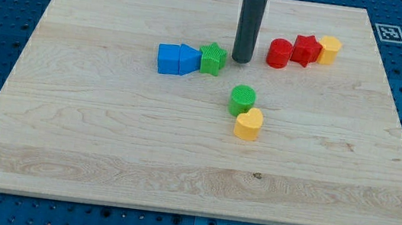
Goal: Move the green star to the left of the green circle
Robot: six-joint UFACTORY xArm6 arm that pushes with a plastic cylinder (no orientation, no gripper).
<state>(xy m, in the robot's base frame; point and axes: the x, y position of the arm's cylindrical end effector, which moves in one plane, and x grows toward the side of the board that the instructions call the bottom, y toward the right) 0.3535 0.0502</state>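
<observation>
The green star (213, 58) lies on the wooden board (91, 130), touching the right end of a blue block (188, 59). The green circle (242, 100) lies below and to the right of the star, touching a yellow heart (249, 124) at its lower right. My tip (240, 60) stands just right of the green star, with a small gap between them, and above the green circle.
A blue cube (168, 58) sits left of the other blue block. A red cylinder (279, 53), a red star-like block (305, 49) and a yellow block (329, 48) form a row right of my tip.
</observation>
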